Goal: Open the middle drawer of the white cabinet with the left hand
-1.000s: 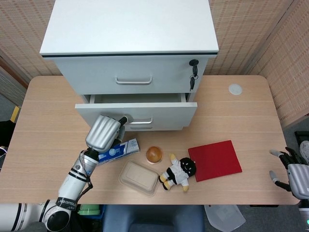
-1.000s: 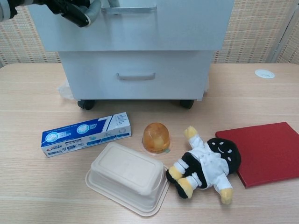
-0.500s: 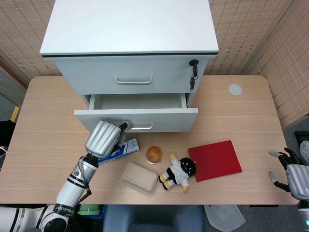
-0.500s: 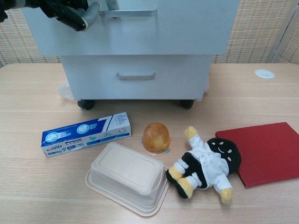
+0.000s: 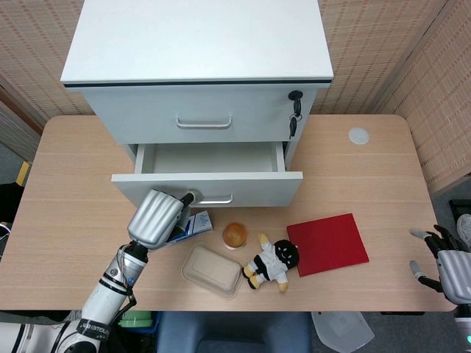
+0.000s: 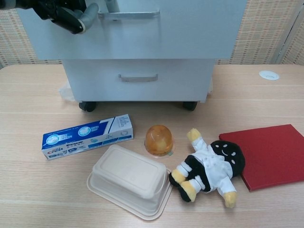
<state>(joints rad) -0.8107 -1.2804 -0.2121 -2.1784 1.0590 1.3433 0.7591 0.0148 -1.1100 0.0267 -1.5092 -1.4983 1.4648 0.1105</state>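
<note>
The white cabinet (image 5: pixel 199 44) stands at the back of the table. Its middle drawer (image 5: pixel 250 187) is pulled partly out and its inside shows bare. My left hand (image 5: pixel 156 218) sits in front of the drawer's left half, with fingers hooked on the left end of the middle drawer handle (image 5: pixel 215 199). In the chest view the left hand (image 6: pixel 64 10) grips the same handle (image 6: pixel 129 14) at the top left. My right hand (image 5: pixel 450 266) hangs off the table's right front corner, fingers apart, holding nothing.
In front of the cabinet lie a blue toothpaste box (image 6: pixel 87 136), an orange dome (image 6: pixel 158 139), a beige lidded container (image 6: pixel 129 180), a plush doll (image 6: pixel 209 166) and a red book (image 6: pixel 270 154). Keys (image 5: pixel 294 112) hang from the top drawer's lock.
The middle drawer has slid further out toward the table's front, and my left hand on its handle has moved with it. The right hand has stayed put.
</note>
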